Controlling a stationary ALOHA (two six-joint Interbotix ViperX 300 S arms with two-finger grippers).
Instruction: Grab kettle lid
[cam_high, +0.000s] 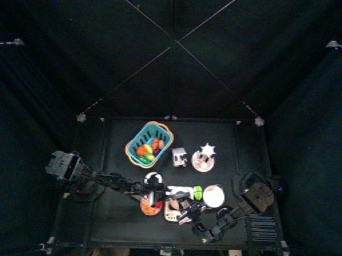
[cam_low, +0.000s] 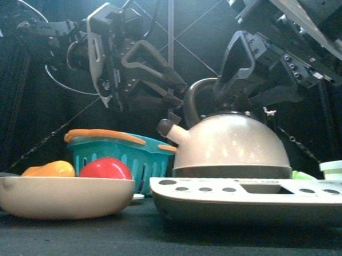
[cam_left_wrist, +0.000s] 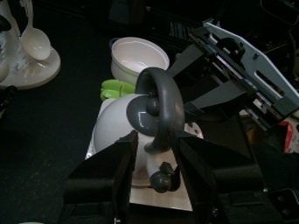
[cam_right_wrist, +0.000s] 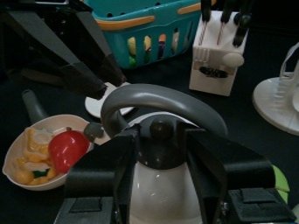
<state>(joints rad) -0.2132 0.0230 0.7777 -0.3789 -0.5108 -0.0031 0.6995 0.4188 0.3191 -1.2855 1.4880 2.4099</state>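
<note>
in the front view, nearest and low in the frame, a white bowl (cam_low: 60, 193) at the lower left holds a red and a yellow piece of food; a grey scale (cam_low: 247, 198) fills the lower right, with the silver kettle (cam_low: 230, 143) standing on it; behind the bowl sits a teal basket (cam_low: 118, 152); the two arms hang above the kettle, further back. the kettle lid (cam_right_wrist: 160, 144), dark and round, sits on top of the kettle under its arched black handle (cam_right_wrist: 158, 98), at the middle of the right wrist view; the right gripper (cam_right_wrist: 159, 179) stands with jaws wide apart either side of the lid, gripping nothing. the left gripper (cam_left_wrist: 162, 179) also straddles the kettle top, jaws apart; beyond, upper right in the right wrist view, a knife block (cam_right_wrist: 219, 45).
</note>
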